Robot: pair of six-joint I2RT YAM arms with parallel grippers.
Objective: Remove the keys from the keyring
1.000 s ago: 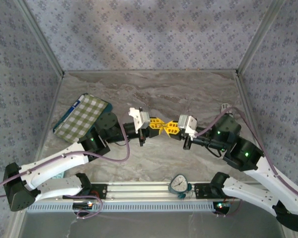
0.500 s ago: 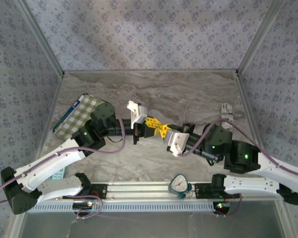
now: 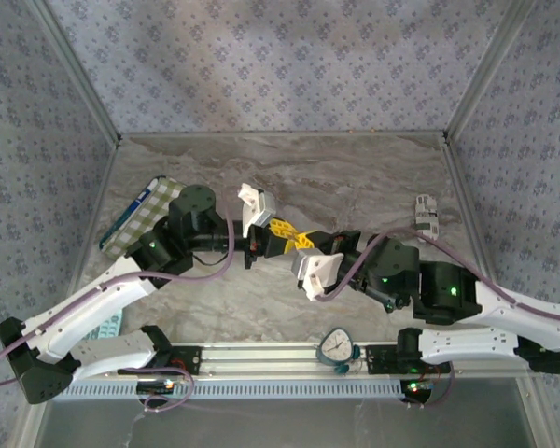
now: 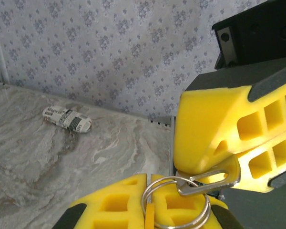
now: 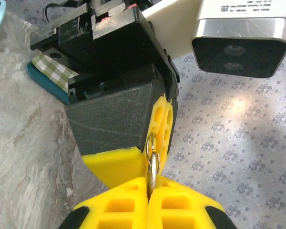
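Pinching the keyring [image 4: 145, 200] — left fingers [image 4: 109, 206], right fingers [image 4: 209, 119]

The silver split keyring [image 4: 146, 198] was gripped in the left tool [image 4: 148, 178]. A flat silvery key [image 4: 210, 177], threaded on it by its slotted head, was pinched in the right tool [image 4: 181, 171].

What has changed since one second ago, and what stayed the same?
The right hand turned almost in place, now meeting the keyring from the lower right. The left hand shifted slightly left, its arm covering more of the checked cloth. Nothing was let go: both hands stay shut on the keyring. The wrapped packet and the timer did not move.
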